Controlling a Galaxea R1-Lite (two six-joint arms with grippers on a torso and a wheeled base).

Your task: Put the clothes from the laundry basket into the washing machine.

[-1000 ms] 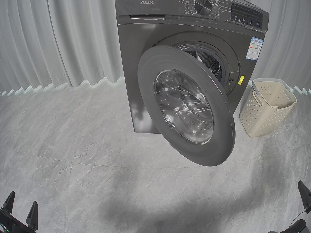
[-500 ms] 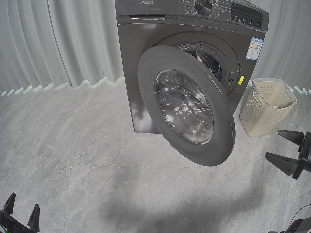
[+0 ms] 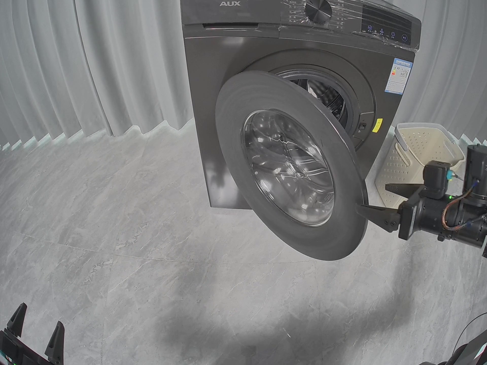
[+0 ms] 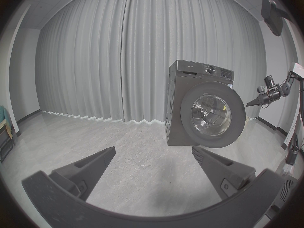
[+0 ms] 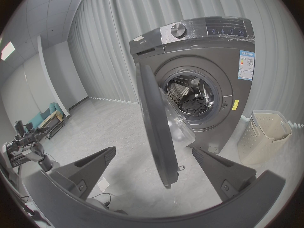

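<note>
The washing machine (image 3: pixel 228 57) bears a logo (image 3: pixel 230 3), printed label (image 3: pixel 398 76) and yellow sticker (image 3: pixel 377 125).

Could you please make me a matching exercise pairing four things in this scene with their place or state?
1. washer door
2. laundry basket
3. dark garment
4. right gripper

a. inside the drum
b. on the floor beside the machine
c. fingers apart, near the door's rim
d. swung wide open

Pairs: 1-d, 2-b, 3-a, 4-c
</note>
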